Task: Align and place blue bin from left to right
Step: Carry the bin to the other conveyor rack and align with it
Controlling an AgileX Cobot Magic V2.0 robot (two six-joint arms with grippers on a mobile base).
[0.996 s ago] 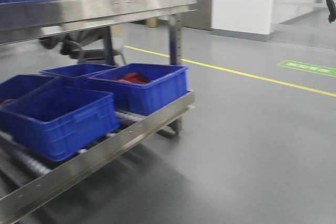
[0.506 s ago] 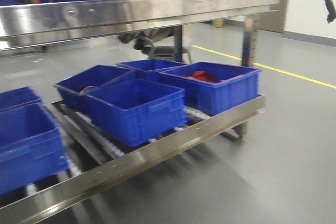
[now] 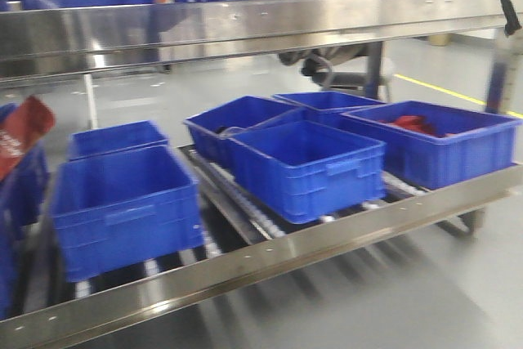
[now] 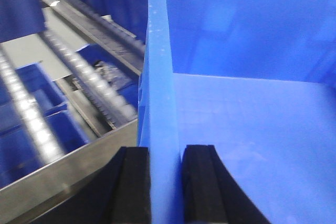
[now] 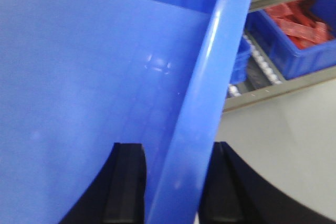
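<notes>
Both left pincer and right pincer straddle blue bin walls.

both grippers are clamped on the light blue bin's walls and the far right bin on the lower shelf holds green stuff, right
Only the colour is wrong: the stuff in the far right bin on the lower shelf is red, as the front-facing view shows. The left gripper and right gripper each clamp a wall of the light blue bin.
</notes>
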